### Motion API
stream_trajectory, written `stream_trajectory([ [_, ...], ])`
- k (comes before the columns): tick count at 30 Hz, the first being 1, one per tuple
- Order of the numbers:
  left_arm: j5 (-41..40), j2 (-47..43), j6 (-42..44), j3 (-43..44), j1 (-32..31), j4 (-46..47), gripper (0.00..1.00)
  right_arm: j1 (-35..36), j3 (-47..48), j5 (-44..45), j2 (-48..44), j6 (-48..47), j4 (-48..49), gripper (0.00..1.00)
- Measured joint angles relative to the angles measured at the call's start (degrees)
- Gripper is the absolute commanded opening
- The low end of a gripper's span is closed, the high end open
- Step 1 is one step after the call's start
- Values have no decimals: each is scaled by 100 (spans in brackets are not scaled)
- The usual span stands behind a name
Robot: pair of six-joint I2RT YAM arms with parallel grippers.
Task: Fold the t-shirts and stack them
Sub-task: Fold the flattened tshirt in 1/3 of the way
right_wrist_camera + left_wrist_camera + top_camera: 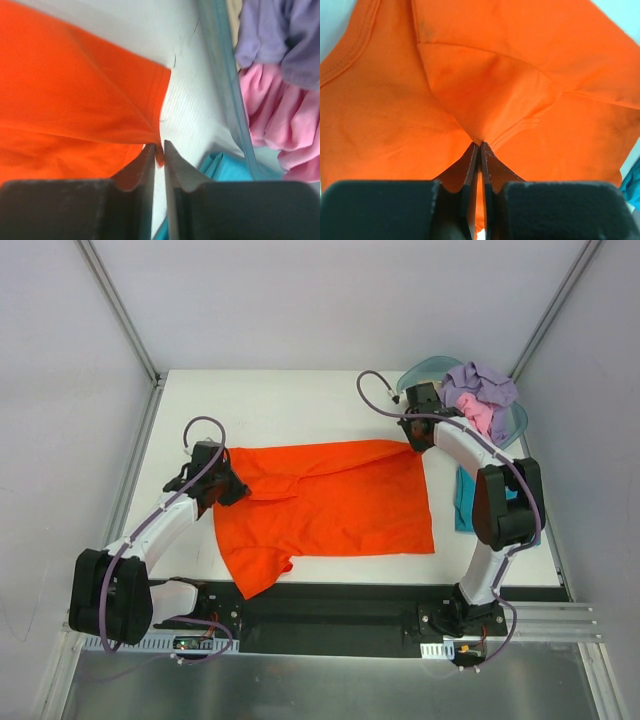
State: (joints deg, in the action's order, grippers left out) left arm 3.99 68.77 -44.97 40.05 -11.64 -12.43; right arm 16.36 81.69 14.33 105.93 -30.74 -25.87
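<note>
The left gripper (pixel 480 146) has its fingers pressed together on a raised pinch of the orange t-shirt (pixel 340 500). The cloth fans out ahead of the tips and to both sides. The right gripper (pixel 159 148) shows a thin slit between its fingers, with a hem corner of the same shirt lying in the slit at the tips. Whether that corner is gripped cannot be told.

Just right of the right gripper's fingers runs the wall of a translucent blue-green plastic tub (pixel 225 75). Inside it a lavender t-shirt (pixel 272 35) lies bunched against a crumpled pink t-shirt (pixel 280 125). A teal t-shirt (pixel 220 167) lies close to the right of the fingertips, by the foot of the tub's wall.

The orange t-shirt lies partly folded over itself on the white table (pixel 300 405) between the two grippers, its long axis running from one pair of fingers to the other. Its straight hem (pixel 428 502) is at the right gripper's end and its sleeved end at the left gripper's. One sleeve (pixel 255 575) juts toward the arms' bases, nearer than the left fingers.
</note>
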Motion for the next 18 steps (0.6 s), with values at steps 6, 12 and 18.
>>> stream_trajectory([
  [6,-2,-4,-24,-101,0,-184,61,0,-267,149,-114,17,-133,66],
  [12,-11,-310,92,-105,0,-455,99,39,-595,225,-527,179,-313,99],
  [18,4,-494,205,127,0,-555,99,125,-662,-291,-1333,564,-284,100],
])
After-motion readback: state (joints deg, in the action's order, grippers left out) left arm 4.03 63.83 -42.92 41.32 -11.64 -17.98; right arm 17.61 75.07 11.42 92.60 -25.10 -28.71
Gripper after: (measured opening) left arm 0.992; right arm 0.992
